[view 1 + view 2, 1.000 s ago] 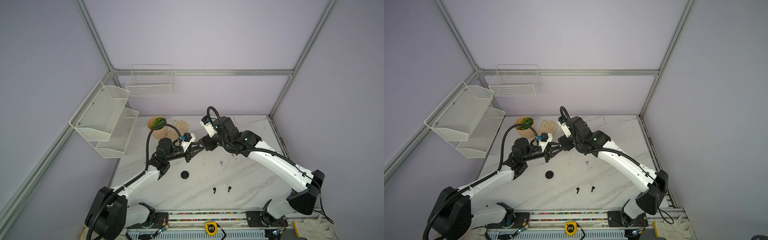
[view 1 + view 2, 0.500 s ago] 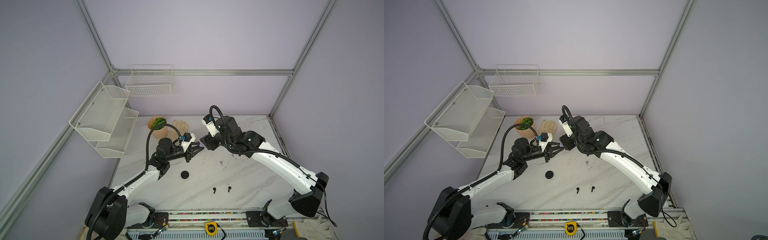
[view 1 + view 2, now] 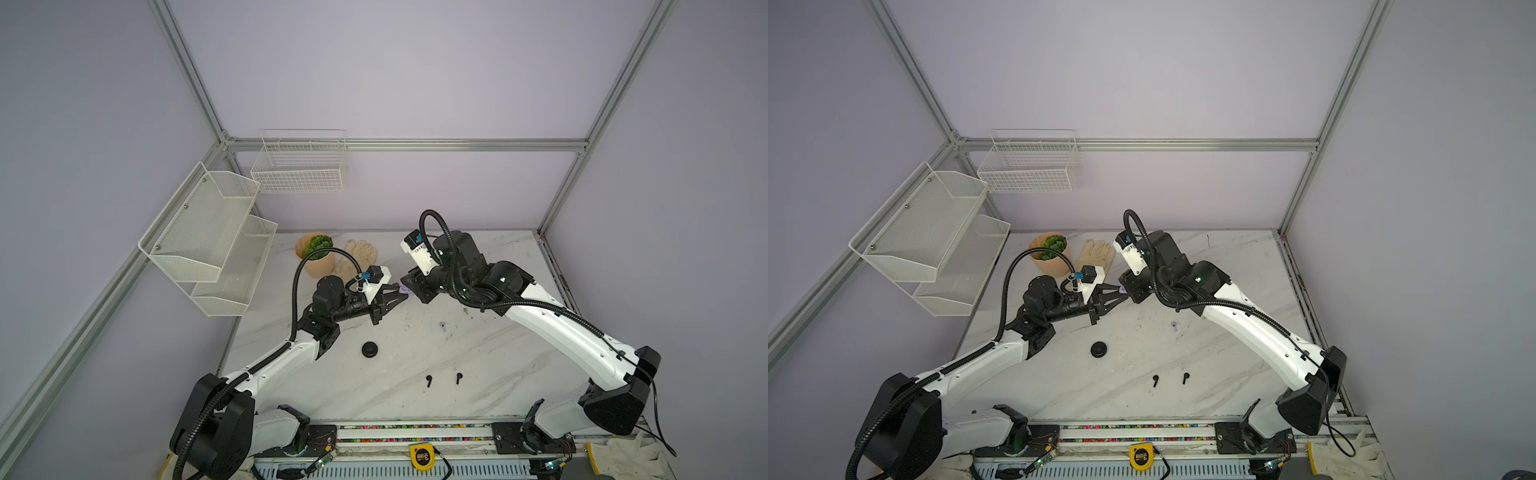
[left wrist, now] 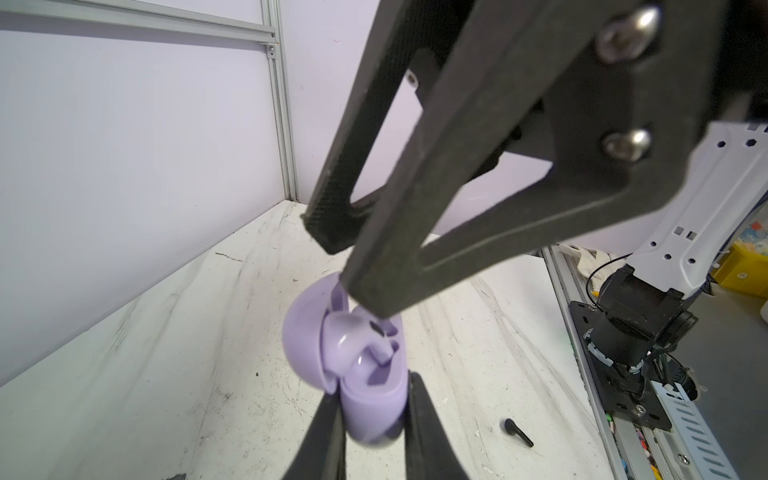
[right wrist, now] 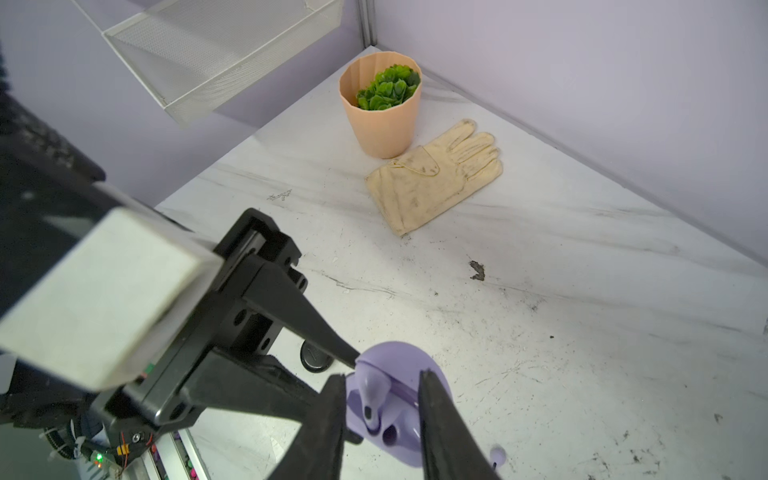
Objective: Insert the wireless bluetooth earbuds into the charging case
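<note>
The left gripper (image 4: 372,401) clamps the open lilac round plastic charging case (image 4: 301,332) above the white marbled tabletop (image 5: 540,332). One lilac stemmed earbud (image 5: 371,399) rests in the case. The right gripper (image 5: 381,376) straddles it, fingers narrowly apart and clear of it (one black finger hides part of the case's rim in the left wrist view). The second lilac earbud (image 3: 443,327) lies on the table nearby. Two black stemmed earbuds (image 3: 428,380) (image 3: 459,377) and a shut black round case (image 3: 369,350) lie nearer the front. Behind stand a peach ribbed pot of green leaves (image 5: 380,112) and a cream glove (image 5: 432,178). The yellow tape measure (image 3: 422,456) has a label too small to read.
</note>
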Controlling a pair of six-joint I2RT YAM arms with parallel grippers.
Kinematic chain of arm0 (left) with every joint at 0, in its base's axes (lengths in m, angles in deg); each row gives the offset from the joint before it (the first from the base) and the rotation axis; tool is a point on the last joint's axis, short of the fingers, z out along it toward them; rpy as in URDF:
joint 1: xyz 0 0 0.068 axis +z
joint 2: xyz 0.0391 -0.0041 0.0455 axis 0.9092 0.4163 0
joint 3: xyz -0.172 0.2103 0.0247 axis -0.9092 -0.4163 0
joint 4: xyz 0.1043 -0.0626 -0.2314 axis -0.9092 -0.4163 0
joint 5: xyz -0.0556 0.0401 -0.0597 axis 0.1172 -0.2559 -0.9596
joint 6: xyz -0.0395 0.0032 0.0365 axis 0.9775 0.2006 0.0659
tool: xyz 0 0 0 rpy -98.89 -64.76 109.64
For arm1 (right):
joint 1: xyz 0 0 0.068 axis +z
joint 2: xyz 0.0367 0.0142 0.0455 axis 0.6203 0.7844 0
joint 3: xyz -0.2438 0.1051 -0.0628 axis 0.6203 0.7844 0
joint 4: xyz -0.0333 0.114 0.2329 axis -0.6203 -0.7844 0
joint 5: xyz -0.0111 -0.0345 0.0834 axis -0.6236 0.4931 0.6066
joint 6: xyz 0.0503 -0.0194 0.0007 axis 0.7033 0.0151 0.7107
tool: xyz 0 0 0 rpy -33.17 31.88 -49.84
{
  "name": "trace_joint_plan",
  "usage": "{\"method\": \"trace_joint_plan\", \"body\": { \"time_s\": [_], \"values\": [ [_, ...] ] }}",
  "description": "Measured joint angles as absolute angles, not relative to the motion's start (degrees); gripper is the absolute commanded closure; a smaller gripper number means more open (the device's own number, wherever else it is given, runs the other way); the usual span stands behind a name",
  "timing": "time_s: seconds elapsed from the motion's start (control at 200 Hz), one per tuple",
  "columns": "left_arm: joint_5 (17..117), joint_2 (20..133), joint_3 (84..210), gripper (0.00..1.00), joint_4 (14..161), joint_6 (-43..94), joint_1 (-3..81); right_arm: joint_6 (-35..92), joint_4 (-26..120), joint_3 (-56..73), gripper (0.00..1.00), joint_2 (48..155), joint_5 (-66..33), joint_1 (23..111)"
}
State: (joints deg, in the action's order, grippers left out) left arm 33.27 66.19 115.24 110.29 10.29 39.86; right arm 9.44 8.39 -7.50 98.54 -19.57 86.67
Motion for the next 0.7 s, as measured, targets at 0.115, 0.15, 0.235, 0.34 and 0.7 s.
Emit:
{"method": "trace_joint_plan", "body": {
  "time_s": [0.115,0.15,0.235,0.34,0.7],
  "values": [
    [33.2,66.19,115.24,1.0,110.29,10.29,39.86,9.05,8.3,-7.5,0.81,97.65,-16.71,86.67],
    [33.18,66.19,115.24,1.0,110.29,10.29,39.86,9.0,8.28,-7.5,0.82,97.65,-16.1,86.67],
    [33.03,66.19,115.24,1.0,110.29,10.29,39.86,8.96,7.93,-7.5,0.82,97.73,-14.92,86.67],
    [33.0,66.05,115.24,1.0,110.26,10.29,39.86,8.94,7.75,-7.5,0.82,97.73,-14.72,86.67],
    [32.98,65.77,115.24,1.0,110.26,10.29,39.86,8.52,7.64,-7.44,0.79,99.0,-15.33,86.67]
  ]
}}
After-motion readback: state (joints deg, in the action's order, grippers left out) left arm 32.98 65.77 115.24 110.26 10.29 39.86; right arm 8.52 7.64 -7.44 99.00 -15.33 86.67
